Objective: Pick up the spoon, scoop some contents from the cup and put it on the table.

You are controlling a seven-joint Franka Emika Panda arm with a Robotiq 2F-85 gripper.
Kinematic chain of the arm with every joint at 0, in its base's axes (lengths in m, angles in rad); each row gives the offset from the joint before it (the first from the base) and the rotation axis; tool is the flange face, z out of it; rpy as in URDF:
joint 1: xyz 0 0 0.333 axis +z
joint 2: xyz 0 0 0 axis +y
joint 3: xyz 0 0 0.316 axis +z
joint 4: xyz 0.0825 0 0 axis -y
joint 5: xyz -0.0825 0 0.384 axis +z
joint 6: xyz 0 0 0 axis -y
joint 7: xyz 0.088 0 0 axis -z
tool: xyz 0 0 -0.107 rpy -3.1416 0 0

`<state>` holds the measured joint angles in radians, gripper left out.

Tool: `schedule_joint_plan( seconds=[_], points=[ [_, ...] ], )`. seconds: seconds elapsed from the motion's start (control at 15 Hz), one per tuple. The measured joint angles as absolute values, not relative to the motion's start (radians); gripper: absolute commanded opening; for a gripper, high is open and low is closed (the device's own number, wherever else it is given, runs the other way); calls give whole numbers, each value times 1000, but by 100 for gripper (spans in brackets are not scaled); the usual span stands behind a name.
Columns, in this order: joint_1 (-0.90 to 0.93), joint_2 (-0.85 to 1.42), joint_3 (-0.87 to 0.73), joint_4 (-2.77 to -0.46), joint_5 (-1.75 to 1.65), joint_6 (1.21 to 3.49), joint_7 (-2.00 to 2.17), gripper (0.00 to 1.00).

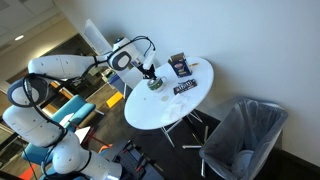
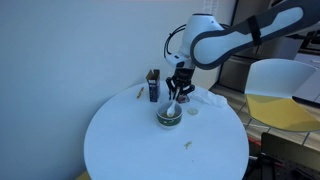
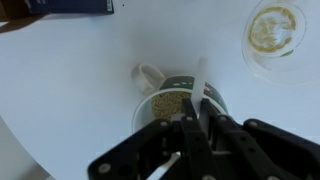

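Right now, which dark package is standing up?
The snack box stands upright, with its tall front showing. The dark packet beside it lies flat on the white table.

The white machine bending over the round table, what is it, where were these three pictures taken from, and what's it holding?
It is a robot arm. Two pictures come from cameras standing in the room; the third looks down from the arm's wrist. Its pincer is shut on a white spoon over a small cup of tan grains. The white table also holds an upright dark box, a flat dark packet and a small round dish.
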<state>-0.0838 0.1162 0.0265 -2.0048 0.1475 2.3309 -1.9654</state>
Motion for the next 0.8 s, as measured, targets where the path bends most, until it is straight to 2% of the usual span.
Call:
schedule_joint_plan(
  seconds=[0.8],
  points=[
    [-106, 87, -19, -1937, 334, 2119, -2024, 3]
  ],
)
